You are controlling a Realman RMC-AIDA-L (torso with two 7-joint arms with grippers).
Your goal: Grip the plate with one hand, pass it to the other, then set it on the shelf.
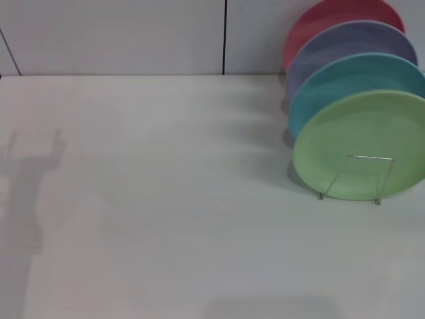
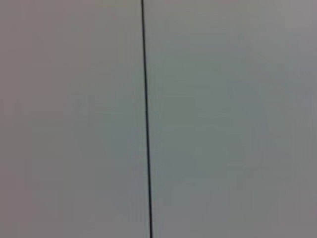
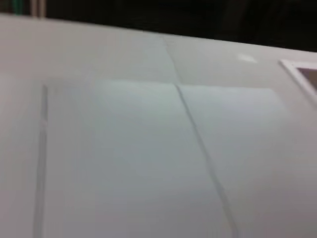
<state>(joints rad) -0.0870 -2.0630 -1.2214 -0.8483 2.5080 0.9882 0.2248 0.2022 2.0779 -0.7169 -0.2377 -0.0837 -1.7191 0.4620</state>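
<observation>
The light-green plate [image 1: 362,143] stands on edge at the front of the silver wire rack [image 1: 358,178], at the right of the white table in the head view. Behind it in the rack stand a teal-blue plate [image 1: 352,76], a lavender plate [image 1: 345,43] and a red plate [image 1: 332,14]. Neither gripper shows in any view. Only an arm's shadow [image 1: 30,179] lies on the table at the left. The left wrist view shows only a plain pale panel with a dark seam; the right one also shows a dark background along the top and a frame corner at the upper right.
The white table [image 1: 166,199] spreads wide to the left of and in front of the rack. A pale wall with a dark vertical seam [image 1: 224,36] runs along the table's far edge.
</observation>
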